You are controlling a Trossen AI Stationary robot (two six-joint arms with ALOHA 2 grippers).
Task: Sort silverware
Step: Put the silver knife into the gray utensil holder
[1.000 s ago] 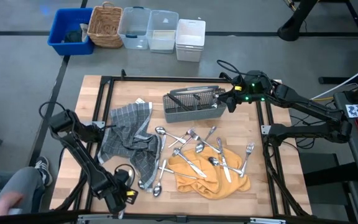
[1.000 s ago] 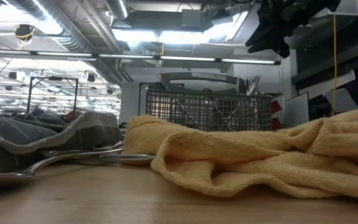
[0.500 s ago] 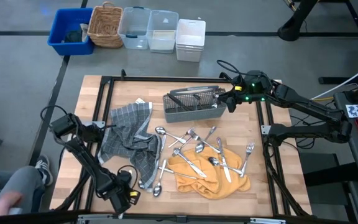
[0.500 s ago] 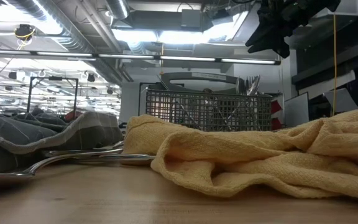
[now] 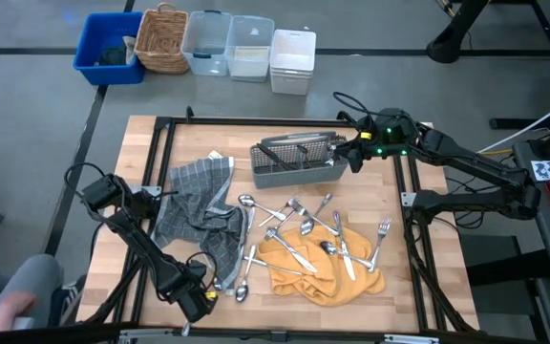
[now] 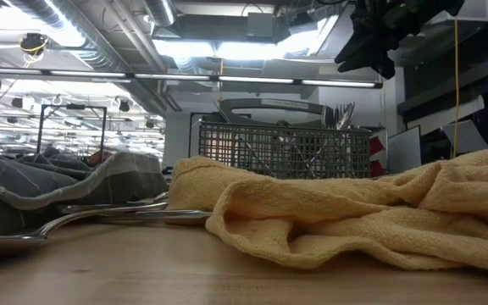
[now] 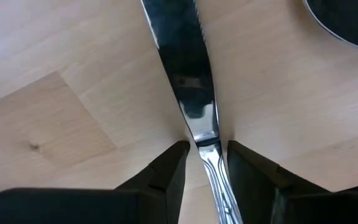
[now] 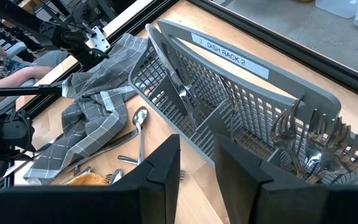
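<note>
Your left gripper [image 5: 197, 304] sits low at the table's [image 5: 437, 287] near-left edge. From above its fingers are hidden under the wrist; the left wrist view shows them slightly apart, straddling a knife [image 7: 188, 93] lying flat on the wood. The fingertips [image 7: 173, 163] flank the knife where blade meets handle, but you cannot tell whether they touch it. The blade is dark, mirror-bright, and cut off by the frame edge.

Your right gripper [image 5: 354, 155] hangs above the right end of the grey mesh caddy [image 5: 299, 162], far-centre on the table. Its fingers [image 8: 160, 171] stand parted, nothing between them. Fork tines [image 8: 303, 134] stand upright in the caddy's right compartment; the other compartments' contents are hard to make out through the mesh.

The loose silverware [image 5: 299, 234] lies scattered mid-table: slim, shiny forks and spoons, some on bare wood, several on a crumpled yellow cloth [image 5: 318, 268]. A grey checked towel [image 5: 199, 215] lies to the left, with 2 or 3 spoons [image 5: 242, 277] just beside its near edge. In the low view, the yellow cloth blocks most pieces.
</note>
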